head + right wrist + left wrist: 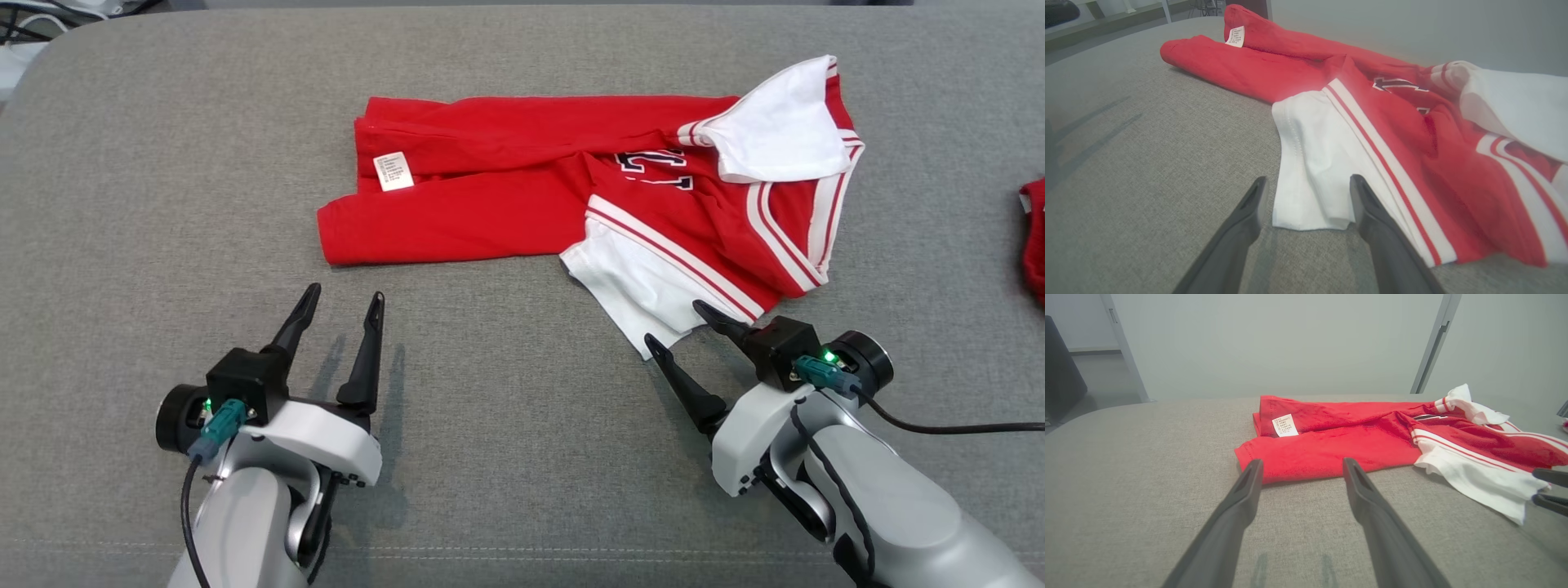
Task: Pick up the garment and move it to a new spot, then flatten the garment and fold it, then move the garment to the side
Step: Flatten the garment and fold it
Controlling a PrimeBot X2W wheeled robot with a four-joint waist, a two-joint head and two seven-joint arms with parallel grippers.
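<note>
The red garment (506, 188) lay rumpled on the grey worktop (490, 457), with all fingers (366, 351) spread, empty. The right gripper (673, 320) should straddle the white sleeve (629, 286) edge before closing; the left gripper (344, 291), the red hem.

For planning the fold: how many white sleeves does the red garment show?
2. One white sleeve lies flipped over the garment's far right end; the other sticks out at its near edge, just in front of the right gripper. None seems hidden.
</note>
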